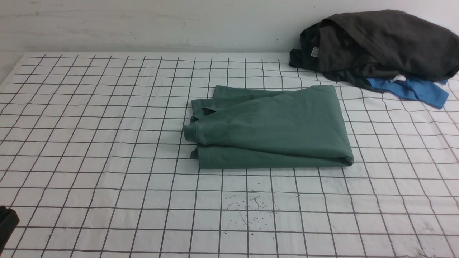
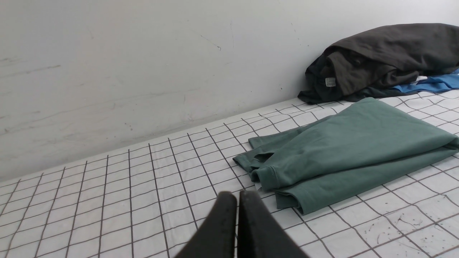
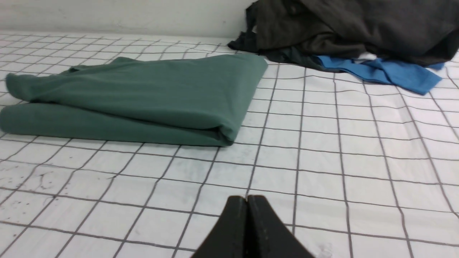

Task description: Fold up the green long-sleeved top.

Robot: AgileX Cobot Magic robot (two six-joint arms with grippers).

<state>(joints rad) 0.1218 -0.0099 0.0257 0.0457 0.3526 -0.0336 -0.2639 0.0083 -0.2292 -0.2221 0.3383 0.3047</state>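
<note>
**Desk:** What does the front view give us?

**Photographer:** The green long-sleeved top (image 1: 272,127) lies folded into a compact, roughly rectangular bundle on the counter (image 1: 89,143), whose white cover carries a dark grid. The cloth is a muted dark green, stacked in several layers, with a rounded fold along the edge nearest the dark clothes (image 1: 376,43) and looser ends on the opposite side.

**Desk:** Any detail on those loose ends?

**Photographer:** In the left wrist view a ribbed cuff (image 2: 267,176) curls out over the lower layers, with a small slot of shadow just beside it. The top surface shows soft creases, nothing sharp. No logo or label shows on the top.

**Desk:** What else is near the top?

**Photographer:** The heap of dark clothes sits beyond the top against the wall (image 1: 143,25), apart from it, with a blue garment (image 1: 408,89) poking out from beneath the heap. A patch of dark scribbles (image 1: 251,211) marks the cover just in front of the top.

**Desk:** And the arms?

**Photographer:** Both stand clear of the top. The left pincer (image 2: 237,200) has its jaws pressed together, gripping nothing. The right pincer (image 3: 247,204) is likewise closed and empty, above bare grid. In the front view only a black corner of the left arm (image 1: 7,222) appears.
</note>
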